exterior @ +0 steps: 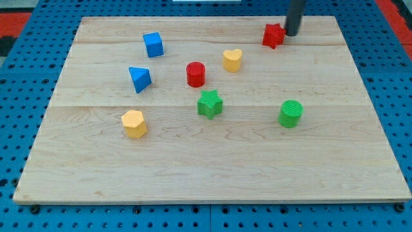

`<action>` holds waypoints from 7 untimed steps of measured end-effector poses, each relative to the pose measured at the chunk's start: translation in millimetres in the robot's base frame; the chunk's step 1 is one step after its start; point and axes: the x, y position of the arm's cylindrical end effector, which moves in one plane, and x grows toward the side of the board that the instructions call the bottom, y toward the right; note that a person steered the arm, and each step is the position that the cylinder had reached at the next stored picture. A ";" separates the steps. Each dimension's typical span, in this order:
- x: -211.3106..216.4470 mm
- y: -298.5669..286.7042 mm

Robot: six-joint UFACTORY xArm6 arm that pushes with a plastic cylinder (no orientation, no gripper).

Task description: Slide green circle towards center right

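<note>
The green circle (pixel 291 113) stands on the wooden board (pixel 212 174), right of the middle. My tip (pixel 291 34) is at the view's top right, touching or just beside the right side of a red star block (pixel 273 35). The tip is far above the green circle in the view, well apart from it.
A green star (pixel 210 104) sits near the middle. A red cylinder (pixel 196 74) and a yellow heart (pixel 232 60) lie above it. A blue cube (pixel 153 44) and a blue triangle (pixel 139 78) are at the upper left. A yellow hexagon (pixel 134 124) is at the left.
</note>
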 end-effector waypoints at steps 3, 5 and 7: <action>269.8 47.5; 203.3 -40.3; 264.3 -80.7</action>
